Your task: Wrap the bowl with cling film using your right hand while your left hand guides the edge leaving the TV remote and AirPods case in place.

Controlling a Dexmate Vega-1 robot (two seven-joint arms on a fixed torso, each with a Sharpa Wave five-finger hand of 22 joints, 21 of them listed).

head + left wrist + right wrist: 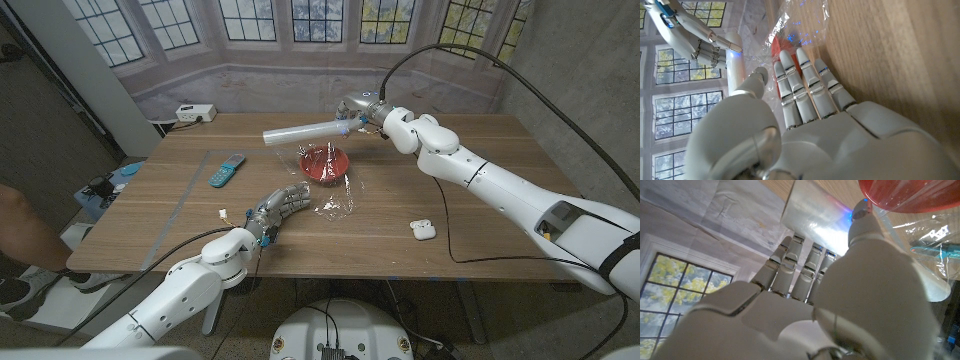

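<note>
The right robot hand (362, 108) is gripping the cling film roll (305, 130) above the far side of the red bowl (325, 165), the roll's long axis running parallel to the surface's (480, 180) far edge. The left robot hand (283, 206), fingers extended together and holding nothing, is sitting just beside the crinkled film sheet (335, 205) trailing from the bowl toward the near edge, so it is nearer that loose edge. The bowl is sitting mid-surface, shallow and glossy.

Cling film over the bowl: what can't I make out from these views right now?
- Head view: whether the cling film covers the bowl; clear film, too small.
- Left wrist view: whether the left hand pins the film edge; fingers hide it.
- Right wrist view: whether the cling film covers the bowl; only the bowl's edge shows.
</note>
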